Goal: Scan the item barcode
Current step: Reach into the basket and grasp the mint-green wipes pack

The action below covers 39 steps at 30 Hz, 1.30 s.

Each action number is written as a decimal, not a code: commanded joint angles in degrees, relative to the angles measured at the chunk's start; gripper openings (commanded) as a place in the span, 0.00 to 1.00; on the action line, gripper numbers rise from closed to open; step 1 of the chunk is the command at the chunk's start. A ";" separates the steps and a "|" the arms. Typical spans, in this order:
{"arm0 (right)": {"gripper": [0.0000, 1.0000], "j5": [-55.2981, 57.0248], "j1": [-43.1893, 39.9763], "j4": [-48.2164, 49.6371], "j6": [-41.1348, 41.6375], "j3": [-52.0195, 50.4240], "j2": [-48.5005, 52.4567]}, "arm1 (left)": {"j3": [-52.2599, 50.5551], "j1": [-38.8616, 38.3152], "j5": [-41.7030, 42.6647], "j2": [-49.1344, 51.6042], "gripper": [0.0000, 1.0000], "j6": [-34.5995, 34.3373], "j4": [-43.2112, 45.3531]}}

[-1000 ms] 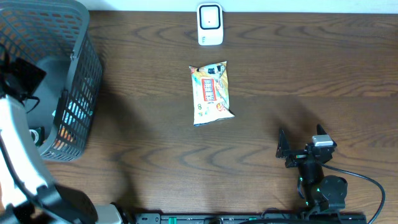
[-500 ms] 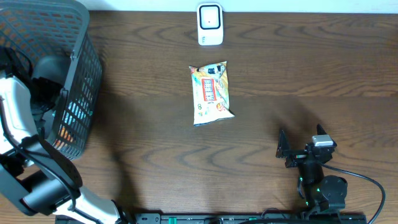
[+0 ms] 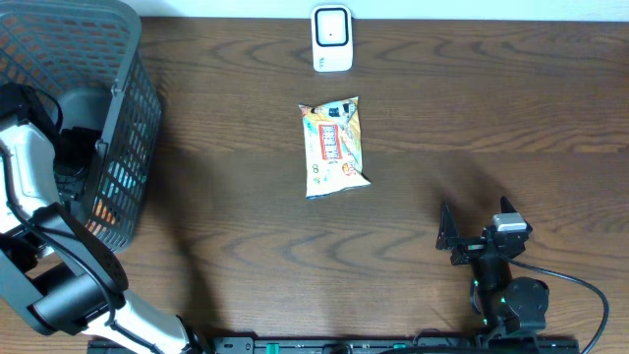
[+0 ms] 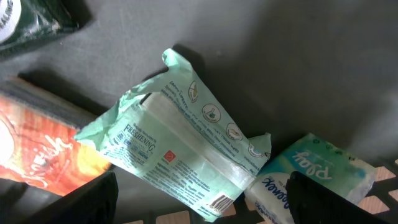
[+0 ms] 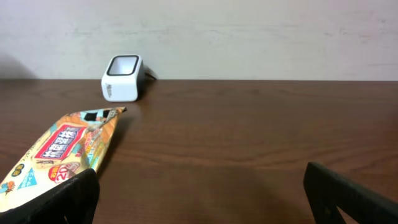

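Pouch [image 4: 180, 155] of green wipes lies flat on basket [image 3: 133, 118] floor, below our left gripper [image 4: 205, 202], jaws spread wide, empty. We judge it light, soft, slippery film. Pinch across middle, leaving barcode [image 4: 219, 203] end clear. Right gripper [image 5: 202, 196] gapes wide, empty.

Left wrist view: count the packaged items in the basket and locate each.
4: a green pack in the middle, a blue pack lower right, an orange packet at left, a dark item top left. Others may be hidden.
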 commanded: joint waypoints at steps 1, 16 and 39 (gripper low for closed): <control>0.99 0.48 -0.39 -0.26 0.39 -0.04 0.00 | -0.94 -0.02 -0.94 0.74 0.85 -2.47 0.04; 0.99 0.48 -0.39 -0.26 0.39 -0.04 0.00 | -9.35 -0.04 -3.32 0.74 0.78 -5.44 9.16; 0.99 0.48 -0.39 -0.26 0.39 -0.04 0.00 | -10.69 -0.61 -3.39 3.87 0.43 1.40 16.52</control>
